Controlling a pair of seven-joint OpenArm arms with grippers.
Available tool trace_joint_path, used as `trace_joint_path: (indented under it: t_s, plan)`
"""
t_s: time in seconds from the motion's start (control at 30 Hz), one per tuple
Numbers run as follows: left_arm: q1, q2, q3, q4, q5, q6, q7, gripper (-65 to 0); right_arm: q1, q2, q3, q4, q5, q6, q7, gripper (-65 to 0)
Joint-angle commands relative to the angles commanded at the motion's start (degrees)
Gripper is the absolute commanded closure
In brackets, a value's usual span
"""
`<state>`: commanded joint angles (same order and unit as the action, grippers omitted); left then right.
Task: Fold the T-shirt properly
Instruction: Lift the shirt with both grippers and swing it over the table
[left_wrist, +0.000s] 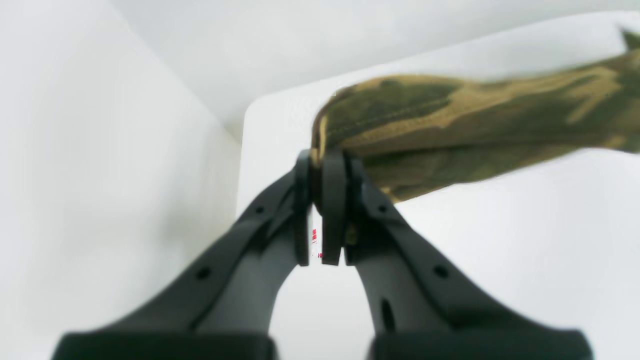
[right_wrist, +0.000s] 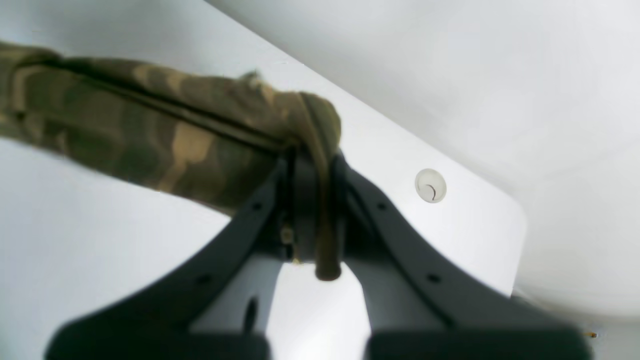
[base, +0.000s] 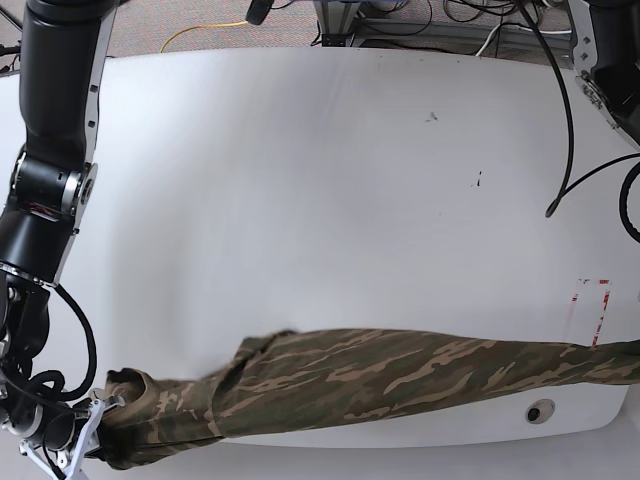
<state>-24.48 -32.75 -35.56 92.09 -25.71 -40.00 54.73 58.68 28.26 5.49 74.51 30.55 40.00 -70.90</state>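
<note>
The camouflage T-shirt (base: 400, 375) is stretched into a long band along the near edge of the white table (base: 320, 180), running from the left corner to the right border of the base view. My right gripper (right_wrist: 310, 170) is shut on one bunched end of the T-shirt (right_wrist: 150, 135); in the base view it (base: 90, 435) sits at the lower left. My left gripper (left_wrist: 322, 170) is shut on the other end of the T-shirt (left_wrist: 450, 125), pinching a seamed edge, and is out of the base view on the right.
A round grommet (base: 540, 411) lies in the table near the front right, also visible as the grommet (right_wrist: 430, 185). Red marks (base: 590, 300) sit on the right side. A black cable (base: 560, 180) hangs over the right part. The table corner (left_wrist: 250, 110) is close to the left gripper.
</note>
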Motion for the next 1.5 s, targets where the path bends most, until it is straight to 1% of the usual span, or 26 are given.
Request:
trace_joint_path:
  t_s: [0.37, 0.53, 0.67, 0.73, 0.8, 0.87, 0.97, 1.1, 1.17, 1.2, 1.27, 1.3, 1.37, 1.43, 1.5]
  plan:
    - [0.79, 0.09, 0.00, 0.00, 0.00, 0.00, 0.09, -0.8, -1.85, 0.09, 0.00, -0.18, -0.35, 0.00, 0.18, 0.0]
    - [0.09, 0.09, 0.00, -0.09, 0.00, 0.00, 0.09, -0.7, -1.41, 0.00, -0.35, -0.35, -0.53, 0.00, 1.76, 0.0]
    - [-6.15, -0.09, 0.09, -0.35, 0.00, 0.00, 0.53, -0.8, 4.04, 0.00, -0.62, -0.79, -0.53, 0.00, 1.76, 0.0]
    - [-10.73, -0.35, 0.26, -1.76, 0.00, 0.22, 2.55, -0.8, 7.65, 0.00, -0.62, -2.02, -0.53, 0.00, 1.76, 0.0]
    - [-15.21, -1.49, 1.14, -2.81, 0.00, 0.40, 3.96, -0.8, 11.34, 0.00, -0.97, -3.16, -0.53, 0.00, 1.67, 0.0]
    - [-19.60, -2.37, 3.16, -4.40, 0.00, 0.40, 4.48, -0.8, 15.12, 0.35, -3.60, -4.22, -0.35, 0.00, 1.67, 0.0]
    - [-21.80, -2.46, 4.84, -5.36, 0.00, 0.40, 4.48, -0.8, 16.12, 0.53, -6.15, -4.31, 0.00, 0.00, 1.58, 0.0]
    - [-21.63, -2.20, 5.10, -5.27, 0.00, 0.40, 4.48, -0.8, 16.12, 1.85, -6.07, -4.13, 0.18, 0.00, -0.09, 0.0]
    - [-20.57, -2.02, 5.01, -5.54, 0.00, 0.22, 4.48, -0.8, 16.09, 2.29, -6.07, -4.13, 1.85, 0.00, -0.35, 0.0]
    - [-18.81, -2.02, 4.75, -5.54, -0.26, 0.22, 4.40, -0.8, 14.59, 2.81, -5.98, -4.13, 2.99, 0.00, -0.35, 0.0]
    - [-14.68, -1.93, 4.66, -5.27, -0.44, 0.13, 4.22, -0.8, 9.76, 5.01, -5.98, -2.46, 7.65, 0.00, -0.18, 0.0]
    - [-13.45, -1.85, 4.66, -5.27, -0.44, 0.13, 4.22, -0.8, 7.82, 5.54, -5.98, -1.23, 9.23, 0.00, 0.09, 0.0]
    - [-10.37, -0.53, 4.31, -5.27, -0.44, 0.04, 4.22, -0.8, 2.20, 6.59, -5.71, 2.46, 12.22, 0.00, 0.70, 0.0]
    - [-7.03, 0.35, 2.81, -5.27, -0.44, 0.00, 4.22, -0.8, -3.16, 7.12, -2.81, 5.63, 13.45, 0.00, 0.53, 0.0]
    - [-2.64, 0.79, 0.70, -5.36, -0.44, 0.00, 3.96, -0.8, -11.16, 6.77, 2.29, 8.44, 13.54, 0.00, 0.53, 0.0]
